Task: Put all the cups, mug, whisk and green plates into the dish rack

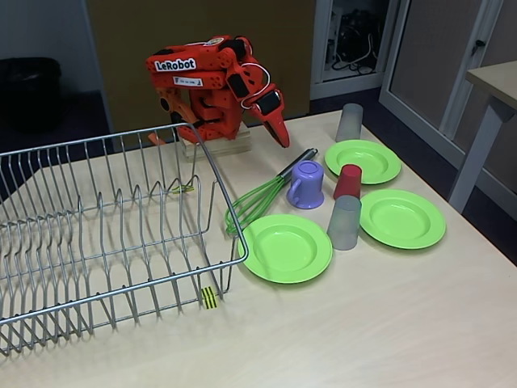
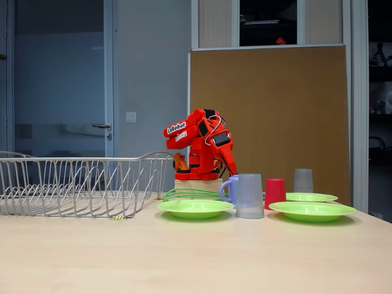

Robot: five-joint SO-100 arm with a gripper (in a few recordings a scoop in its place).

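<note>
The silver wire dish rack point(image 1: 121, 139) point(image 2: 79, 184) takes up the table's left side. To its right lie three green plates point(image 1: 287, 248) point(image 1: 402, 218) point(image 1: 363, 161). The green whisk point(image 1: 254, 202) point(image 2: 190, 195) rests between rack and plates, handle pointing back. Beside it stands the lilac mug point(image 1: 307, 184) point(image 2: 229, 190). A red cup point(image 1: 348, 181) point(image 2: 275, 192) is upside down, with one grey tumbler point(image 1: 345, 222) point(image 2: 250, 196) in front and another point(image 1: 350, 122) point(image 2: 303, 180) behind. My orange arm is folded at the back, its gripper point(image 1: 280, 133) point(image 2: 232, 166) shut, pointing down above the whisk's handle.
The arm stands on a wooden block point(image 1: 218, 147). A brown board point(image 2: 269, 110) rises behind the table. Another table's leg point(image 1: 477, 153) stands off the right edge. Bare tabletop point(image 1: 363, 323) stretches along the front.
</note>
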